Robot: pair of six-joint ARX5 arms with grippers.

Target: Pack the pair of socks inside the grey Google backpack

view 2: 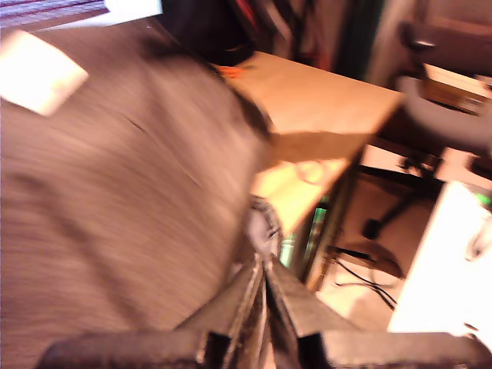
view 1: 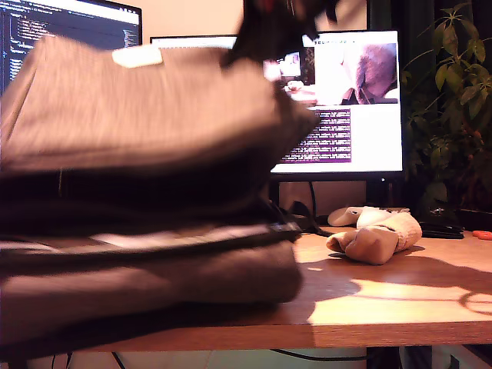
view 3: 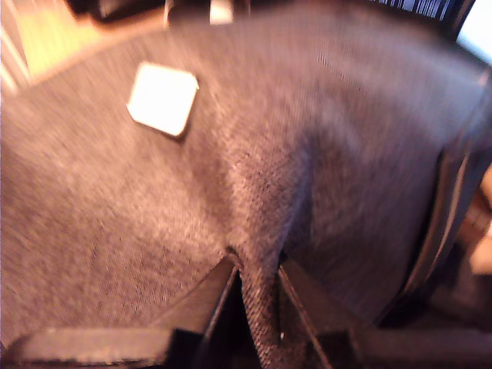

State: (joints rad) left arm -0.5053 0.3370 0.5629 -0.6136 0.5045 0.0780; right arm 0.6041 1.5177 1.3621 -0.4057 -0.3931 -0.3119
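Socks [view 1: 378, 236] lie on the desk [view 1: 400, 300]; my first pincer [view 2: 264, 270] and second pincer [view 3: 257, 270] both pinch backpack [view 1: 138, 115] fabric

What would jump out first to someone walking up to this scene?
The big grey backpack fills the exterior view's left, its top flap lifted over a dark opening; my second gripper pinches a fold of its fabric and my first gripper sits shut at its edge. On the wooden desk, toward the exterior view's right, the cream pair of socks lies outside the bag, in front of a bright monitor.
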